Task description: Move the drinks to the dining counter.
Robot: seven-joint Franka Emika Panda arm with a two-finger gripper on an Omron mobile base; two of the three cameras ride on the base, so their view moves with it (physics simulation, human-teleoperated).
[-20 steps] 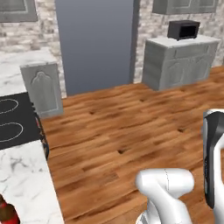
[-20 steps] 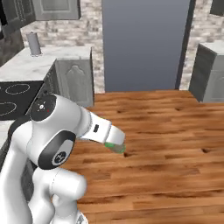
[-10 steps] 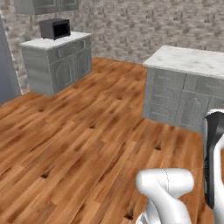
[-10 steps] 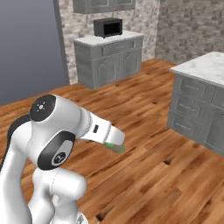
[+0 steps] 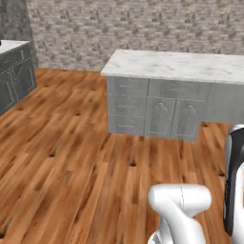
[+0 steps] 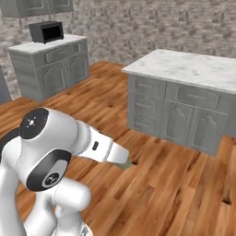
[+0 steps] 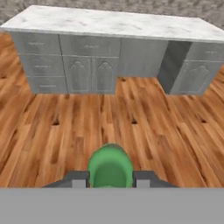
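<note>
Hand view: nearest the camera, the green glass bottle [image 7: 110, 167] sits between the two dark finger tips [image 7: 80, 178] of the gripper [image 7: 109, 179], seen end-on as a round green disc, so its long axis runs along the gripper's line of sight, out toward the floor and the counter ahead. The jaws stand narrow, pressed against the bottle's sides on left and right; the bottle is held clear of the wooden floor [image 7: 109, 122]. In the right base view a small sliver of green [image 6: 123, 163] pokes out beyond the end of the white arm's hand, low over the planks; which end of the bottle faces out I cannot tell.

Beyond the bottle lies bare floor, then the dining counter [image 7: 113, 24], a white grey-veined marble slab on grey drawer and door fronts, well apart from the gripper.

Against the pictures of half a second ago, the whole scene has swung: the counter that stood at the right edge of both base views is now central [image 5: 176, 64], and the grey cabinet [image 6: 48, 64] with the dark microwave [image 6: 46, 31] has slid to the left. That is the camera turning with the base. The arm's pose and its grip on the bottle look unchanged.
</note>
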